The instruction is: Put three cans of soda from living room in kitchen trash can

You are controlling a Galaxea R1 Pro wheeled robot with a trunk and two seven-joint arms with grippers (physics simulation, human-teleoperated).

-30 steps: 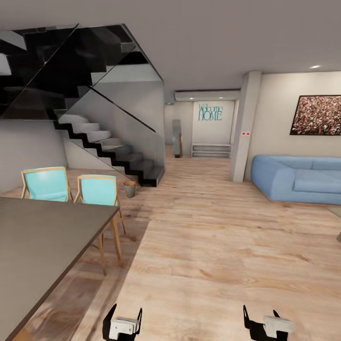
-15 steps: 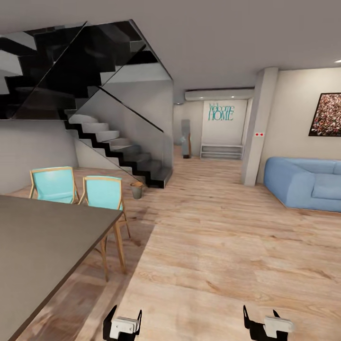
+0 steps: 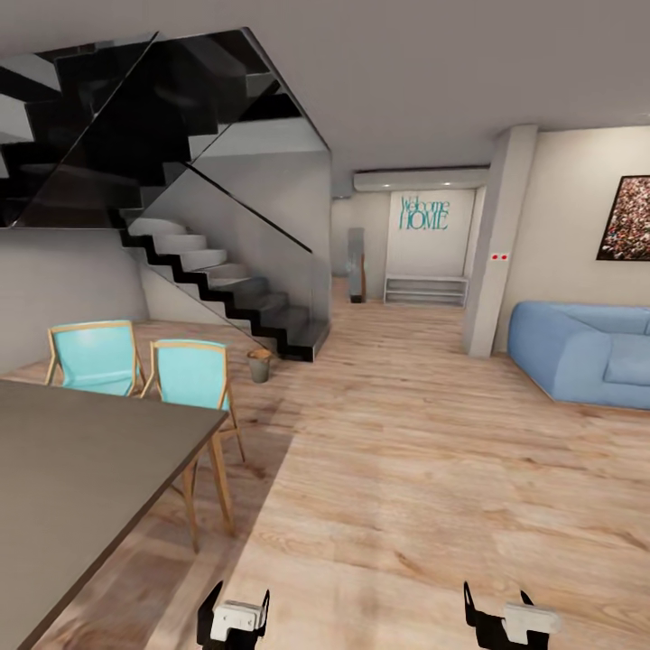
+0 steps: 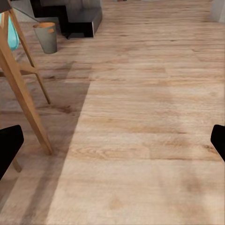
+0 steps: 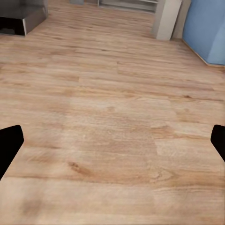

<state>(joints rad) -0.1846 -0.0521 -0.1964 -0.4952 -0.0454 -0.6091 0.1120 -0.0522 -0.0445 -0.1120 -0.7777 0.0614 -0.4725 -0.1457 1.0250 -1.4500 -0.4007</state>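
From the head view, both arms are hanging low at the bottom edge. The left gripper point(image 3: 234, 603) and the right gripper point(image 3: 496, 602) are pointing forward over the wood-plank floor point(image 3: 424, 469), each with its two black fingers standing apart and nothing between them. The trash can point(image 3: 259, 365), small and pale grey, is standing on the floor near the foot of the black staircase point(image 3: 217, 280), well ahead and to the left. A dark table point(image 3: 81, 469) is filling the lower left, with two turquoise chairs point(image 3: 190, 375) pushed against its far side, between the robot and the bin. To the right, the light blue sofa point(image 3: 587, 352) is sitting beside a pale pillar point(image 3: 501, 239). A "Welcome HOME" sign point(image 3: 423, 213) is hanging on the far wall.

In the left wrist view, the left gripper's fingertips point(image 4: 9, 147) are showing wide apart at either edge, holding nothing. Wooden chair legs point(image 4: 26, 89) are standing just beside the gripper's path, and the bin point(image 4: 47, 36) with its copper-brown rim is showing beyond them, next to the bottom stair.

In the right wrist view, the right gripper's fingertips point(image 5: 10, 143) are likewise spread wide and empty, above bare floor, with the sofa's corner point(image 5: 206, 28) and pillar base point(image 5: 166, 18) farther off.
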